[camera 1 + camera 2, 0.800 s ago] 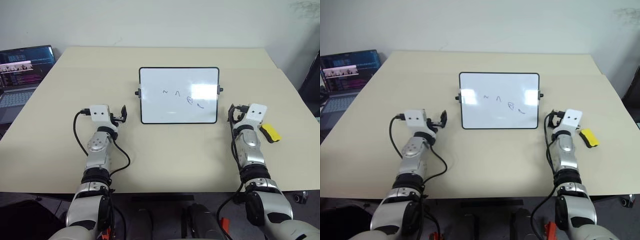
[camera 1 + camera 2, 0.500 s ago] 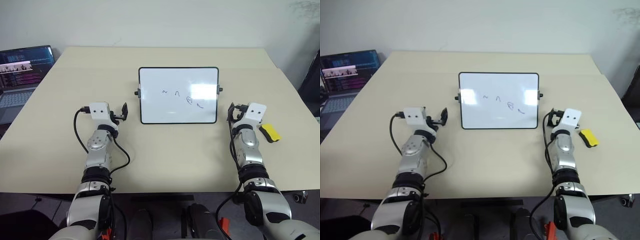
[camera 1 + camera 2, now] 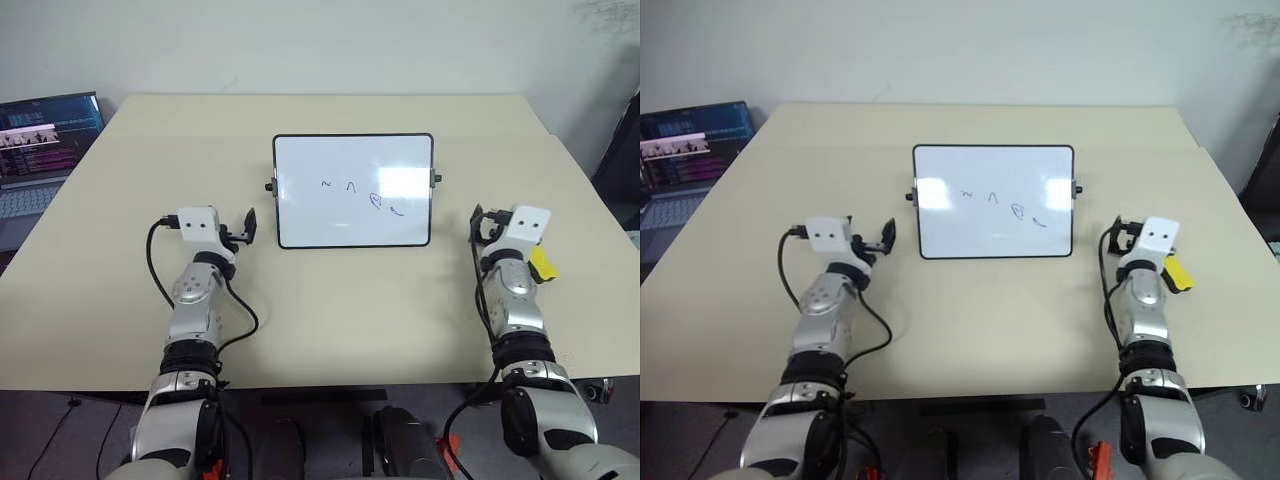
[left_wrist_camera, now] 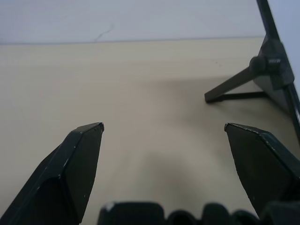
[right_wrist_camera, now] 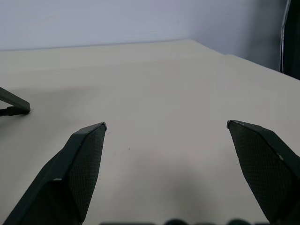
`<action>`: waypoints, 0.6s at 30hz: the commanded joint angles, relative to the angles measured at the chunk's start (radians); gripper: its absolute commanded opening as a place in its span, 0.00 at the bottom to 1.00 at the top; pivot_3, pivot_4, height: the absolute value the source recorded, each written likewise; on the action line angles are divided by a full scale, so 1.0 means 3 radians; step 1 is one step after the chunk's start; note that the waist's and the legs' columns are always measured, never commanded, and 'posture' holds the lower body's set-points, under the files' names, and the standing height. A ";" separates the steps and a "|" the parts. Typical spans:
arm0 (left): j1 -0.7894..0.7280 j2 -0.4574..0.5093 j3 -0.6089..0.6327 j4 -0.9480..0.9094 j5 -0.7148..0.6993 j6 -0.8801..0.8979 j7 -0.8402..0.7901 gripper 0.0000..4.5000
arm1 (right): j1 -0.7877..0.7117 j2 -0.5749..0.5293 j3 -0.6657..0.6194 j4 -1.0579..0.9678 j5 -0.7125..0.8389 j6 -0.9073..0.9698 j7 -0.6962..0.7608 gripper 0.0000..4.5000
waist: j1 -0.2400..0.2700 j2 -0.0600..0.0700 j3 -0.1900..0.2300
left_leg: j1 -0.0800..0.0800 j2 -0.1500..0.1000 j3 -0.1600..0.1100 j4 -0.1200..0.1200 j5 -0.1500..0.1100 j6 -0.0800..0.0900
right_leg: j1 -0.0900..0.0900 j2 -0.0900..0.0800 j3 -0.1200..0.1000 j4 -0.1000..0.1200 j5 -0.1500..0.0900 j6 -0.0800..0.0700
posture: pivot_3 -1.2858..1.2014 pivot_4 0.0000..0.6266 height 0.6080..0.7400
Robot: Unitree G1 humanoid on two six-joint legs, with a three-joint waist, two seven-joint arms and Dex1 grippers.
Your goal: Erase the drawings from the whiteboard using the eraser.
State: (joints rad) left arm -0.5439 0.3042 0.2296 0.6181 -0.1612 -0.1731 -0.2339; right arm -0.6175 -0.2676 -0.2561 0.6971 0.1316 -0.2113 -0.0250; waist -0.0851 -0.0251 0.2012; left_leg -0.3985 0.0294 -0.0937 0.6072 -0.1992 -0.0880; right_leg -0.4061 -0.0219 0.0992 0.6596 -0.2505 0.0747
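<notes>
Two hands, left (image 3: 247, 226) and right (image 3: 477, 222), hover empty, fingers apart, flanking the board (image 3: 353, 190); eraser (image 3: 541, 264) lies beside the right, ready for pickup.

White whiteboard (image 3: 352, 215), blue drawings (image 3: 363, 193), yellow eraser (image 3: 543, 265).

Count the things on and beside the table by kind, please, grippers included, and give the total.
Whiteboard: 1
Blue drawings: 4
Eraser: 1
Laptop: 1
Grippers: 2, left gripper, right gripper, both open
Total: 9
</notes>
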 commanded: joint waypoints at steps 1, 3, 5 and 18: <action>0.0024 0.0004 -0.0014 -0.0151 -0.0012 -0.0004 -0.0028 1.00 | 0.0029 -0.0022 -0.0027 -0.0164 0.0090 0.0037 0.0149 1.00 | 0.0000 0.0000 0.0000 | 0.0000 0.0000 0.0000 0.0000 0.0000 0.0000 | 0.0000 0.0000 0.0000 0.0001 0.0000 0.0000 | 0.52 0.24 1.00; -0.0020 -0.0021 -0.0028 -0.0174 -0.0017 -0.0005 -0.0030 1.00 | 0.0044 -0.0034 -0.0023 -0.0207 0.0109 0.0054 0.0210 1.00 | 0.0003 0.0000 0.0000 | -0.0001 0.0000 0.0000 0.0001 0.0000 0.0000 | 0.0000 0.0000 0.0000 0.0001 0.0000 0.0001 | 0.52 0.24 1.00; -0.0056 0.0028 -0.0011 -0.0275 0.0004 -0.0125 -0.0033 1.00 | 0.0084 -0.0039 -0.0024 -0.0316 0.0126 0.0103 0.0252 1.00 | 0.0005 0.0000 0.0000 | -0.0002 0.0000 0.0000 0.0001 0.0000 0.0000 | 0.0000 0.0000 0.0000 0.0000 0.0000 0.0000 | 0.52 0.24 1.00; -0.0286 0.1178 -0.0349 -0.1861 -0.0987 0.1369 -0.2074 1.00 | 0.0698 -0.0337 -0.0225 -0.1936 0.0748 0.1358 0.0749 1.00 | 0.0018 0.0001 0.0001 | -0.0003 0.0000 -0.0006 0.0002 0.0000 0.0000 | 0.0001 0.0000 -0.0005 0.0003 -0.0012 0.0013 | 0.52 0.24 1.00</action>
State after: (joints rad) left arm -0.5991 0.6602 0.1859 0.1454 -0.3973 0.1729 -0.7626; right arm -0.4247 -0.3425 -0.3084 0.2052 0.3169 0.1528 0.1690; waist -0.0796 -0.0248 0.2016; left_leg -0.3998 0.0291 -0.0958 0.6080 -0.1992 -0.0881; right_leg -0.4053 -0.0218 0.0977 0.6599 -0.2542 0.0786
